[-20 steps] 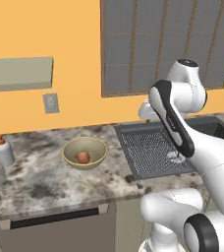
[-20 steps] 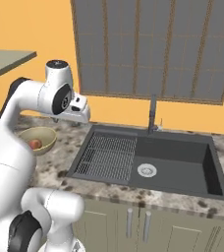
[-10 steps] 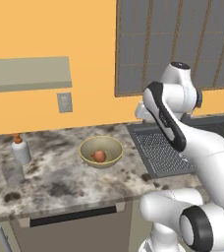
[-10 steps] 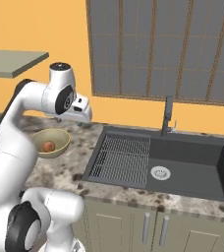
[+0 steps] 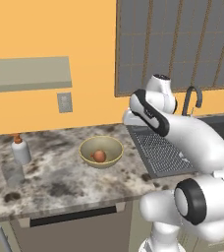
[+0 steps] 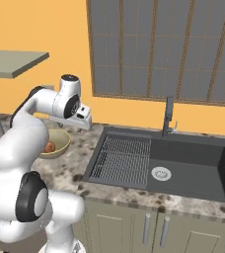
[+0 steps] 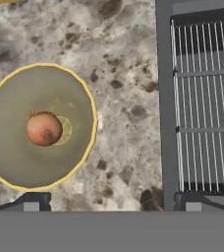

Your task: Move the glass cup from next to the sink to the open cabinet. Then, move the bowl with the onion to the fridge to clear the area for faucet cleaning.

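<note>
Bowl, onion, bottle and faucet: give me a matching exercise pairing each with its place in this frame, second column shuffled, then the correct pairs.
Things:
1. bowl
2. onion
3. bottle
4. faucet

Places:
A. behind the sink, at the wall
B. on the counter left of the sink
C. far left on the counter, near the wall
D. inside the bowl

Pairs: 1-B, 2-D, 3-C, 4-A
</note>
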Controlling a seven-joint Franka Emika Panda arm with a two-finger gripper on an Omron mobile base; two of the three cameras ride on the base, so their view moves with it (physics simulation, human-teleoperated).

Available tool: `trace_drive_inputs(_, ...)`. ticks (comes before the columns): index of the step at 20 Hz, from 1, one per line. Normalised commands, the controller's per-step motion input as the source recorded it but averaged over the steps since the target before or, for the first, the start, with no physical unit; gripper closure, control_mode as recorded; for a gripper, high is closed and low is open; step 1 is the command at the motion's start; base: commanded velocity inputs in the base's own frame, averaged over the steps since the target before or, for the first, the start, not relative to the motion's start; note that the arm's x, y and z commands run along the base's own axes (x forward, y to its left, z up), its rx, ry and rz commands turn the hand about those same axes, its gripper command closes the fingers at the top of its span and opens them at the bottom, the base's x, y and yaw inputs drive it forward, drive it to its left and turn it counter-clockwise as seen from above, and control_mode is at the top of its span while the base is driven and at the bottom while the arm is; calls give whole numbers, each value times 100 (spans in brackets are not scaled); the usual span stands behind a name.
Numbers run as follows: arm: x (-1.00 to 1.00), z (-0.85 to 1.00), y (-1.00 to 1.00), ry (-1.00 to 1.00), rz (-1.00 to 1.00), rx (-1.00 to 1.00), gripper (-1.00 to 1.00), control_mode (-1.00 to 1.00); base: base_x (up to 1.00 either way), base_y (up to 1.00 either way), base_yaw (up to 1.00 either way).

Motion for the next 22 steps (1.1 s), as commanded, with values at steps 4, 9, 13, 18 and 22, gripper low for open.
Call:
trace_drive_inputs(4,23,-39,31,10,0,1,-100,-100,0,0,0)
trace_drive_inputs(9,3,-44,7,10,0,0,-100,-100,0,0,0)
trace_drive_inputs(13,14,-49,38,8,0,0,-100,-100,0,0,0)
trace_drive_inputs(18,11,-42,29,6,0,0,-100,-100,0,0,0)
trace_drive_inputs(22,4,-43,4,5,0,0,-100,-100,0,0,0)
